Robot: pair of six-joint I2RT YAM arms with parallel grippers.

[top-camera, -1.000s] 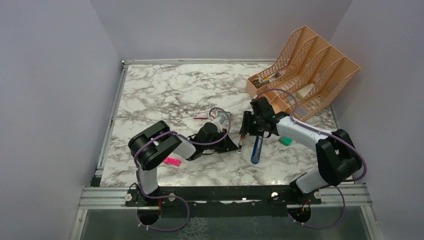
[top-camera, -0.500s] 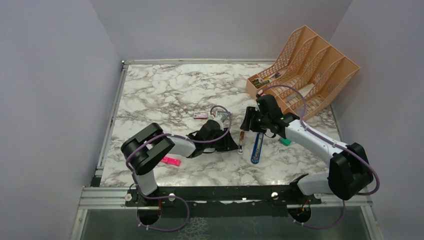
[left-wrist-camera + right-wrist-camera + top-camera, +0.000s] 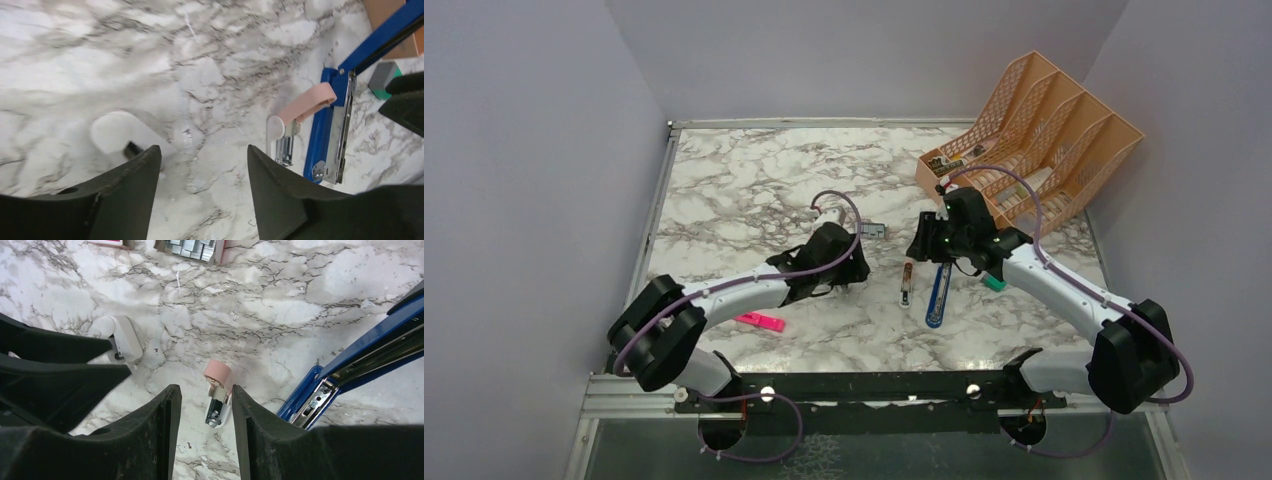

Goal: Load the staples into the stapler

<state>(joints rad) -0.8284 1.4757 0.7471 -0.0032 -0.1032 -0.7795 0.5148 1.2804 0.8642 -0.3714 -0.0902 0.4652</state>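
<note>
Staples (image 3: 190, 245) lie in their small tray on the counter (image 3: 744, 180), near the opened blue stapler (image 3: 937, 294). Left gripper (image 3: 202, 152) gapes wide, empty; right gripper (image 3: 203, 390) stands partly open, holding nothing.

- The table (image 3: 724, 190) has a white top with grey marble swirls.
- An orange rack (image 3: 1064, 120) sits in the far right corner.
- A blue stapler (image 3: 937, 295) lies open, a bit right of the middle.
- A small pink and silver piece (image 3: 906, 282) lies just left of it.
- A little green block (image 3: 996, 284) lies just right of it.
- A small box (image 3: 871, 230) of grey staples (image 3: 192, 245) lies farther back.
- A pink highlighter (image 3: 762, 322) lies near, on the left.
</note>
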